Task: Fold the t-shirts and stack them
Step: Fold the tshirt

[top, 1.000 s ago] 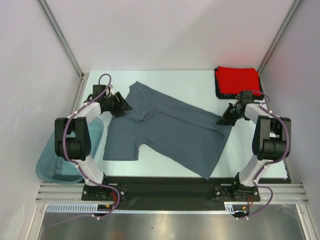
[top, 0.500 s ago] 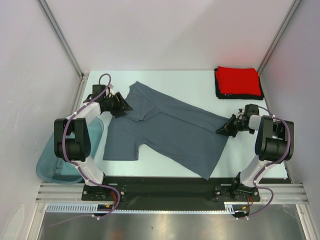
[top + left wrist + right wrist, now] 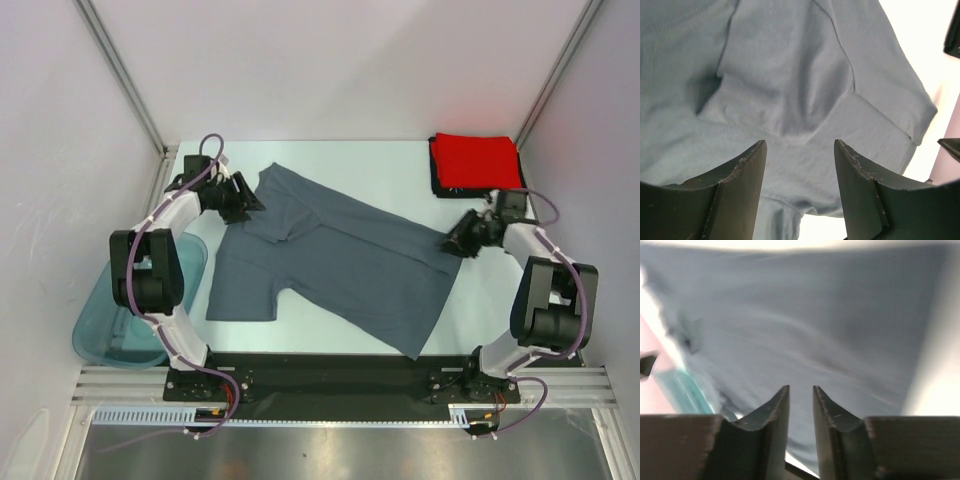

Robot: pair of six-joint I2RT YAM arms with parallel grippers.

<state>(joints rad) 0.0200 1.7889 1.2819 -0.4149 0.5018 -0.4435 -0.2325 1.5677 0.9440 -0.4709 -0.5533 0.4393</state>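
Black t-shirt [image 3: 436, 185] shows only as an edge under red t-shirt [image 3: 478, 160].

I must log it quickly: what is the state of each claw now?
Left claw: open over the grey t-shirt.
Right claw: nearly closed; whether it grips cannot be told.

left end effector [image 3: 251, 203] has barely moved; right end effector [image 3: 451, 243] dipped nearer, then came back to the corner of the blue-grey t-shirt [image 3: 340, 260].
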